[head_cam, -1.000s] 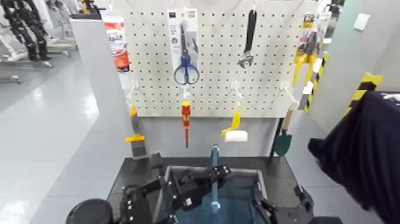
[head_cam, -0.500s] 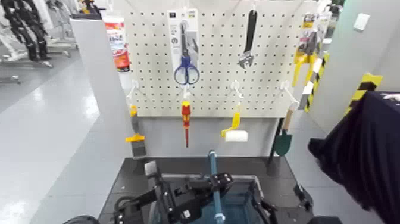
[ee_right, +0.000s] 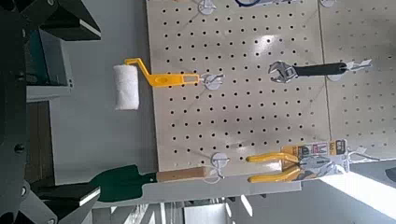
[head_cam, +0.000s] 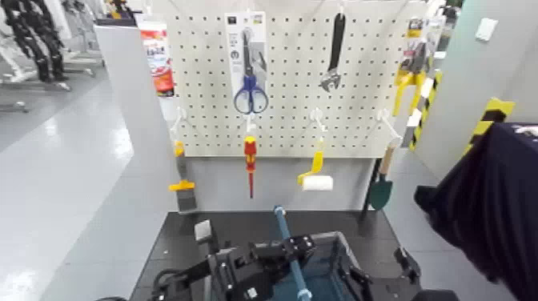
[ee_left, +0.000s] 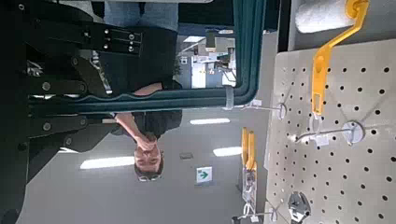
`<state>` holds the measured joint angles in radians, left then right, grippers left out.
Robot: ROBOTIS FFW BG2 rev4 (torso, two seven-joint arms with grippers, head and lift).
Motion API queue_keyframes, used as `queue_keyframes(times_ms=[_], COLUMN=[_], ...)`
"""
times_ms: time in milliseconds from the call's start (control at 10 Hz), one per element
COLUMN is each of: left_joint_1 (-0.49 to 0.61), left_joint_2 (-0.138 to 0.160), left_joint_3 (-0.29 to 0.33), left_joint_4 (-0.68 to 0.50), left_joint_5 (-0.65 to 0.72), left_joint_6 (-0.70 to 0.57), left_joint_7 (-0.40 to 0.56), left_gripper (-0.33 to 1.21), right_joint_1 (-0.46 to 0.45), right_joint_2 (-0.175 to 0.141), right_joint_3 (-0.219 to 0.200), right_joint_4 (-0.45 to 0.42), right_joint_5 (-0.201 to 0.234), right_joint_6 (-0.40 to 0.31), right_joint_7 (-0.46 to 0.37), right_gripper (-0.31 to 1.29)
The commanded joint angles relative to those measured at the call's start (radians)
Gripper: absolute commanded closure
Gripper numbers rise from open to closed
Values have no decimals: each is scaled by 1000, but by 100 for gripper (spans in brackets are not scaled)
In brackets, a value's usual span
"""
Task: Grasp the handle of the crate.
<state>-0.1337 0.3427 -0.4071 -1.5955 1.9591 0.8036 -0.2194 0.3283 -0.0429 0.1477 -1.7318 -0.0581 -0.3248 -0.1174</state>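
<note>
Swung aslant, the handle point(head_cam: 283, 225) is pinched in the left gripper's point(head_cam: 300, 246) fingers, the crate point(head_cam: 342, 241) partly hidden, right gripper point(head_cam: 351, 277) beside it.

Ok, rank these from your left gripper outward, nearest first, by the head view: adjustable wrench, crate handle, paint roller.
From the left gripper:
1. Crate handle: in its grip.
2. Paint roller: ahead, below the pegboard's lower edge.
3. Adjustable wrench: high on the pegboard, above the roller.
</note>
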Motion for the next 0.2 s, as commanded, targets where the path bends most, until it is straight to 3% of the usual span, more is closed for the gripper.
queue_keyframes(times_ms=[100,200], left_joint_1=[0,0], left_joint_2=[2,2], left_joint_3=[1,1], left_joint_4=[3,3], left_joint_5=[0,0], left_joint_6=[3,5], left_joint_7=[0,0], left_gripper=[116,116], right_joint_1=[0,0], right_joint_2=[2,2], right_joint_3=[0,-2], right_joint_4=[0,-2], right_joint_5=[11,14], right_joint_6=[1,7], right_joint_7=[-1,-1], right_gripper=[14,14])
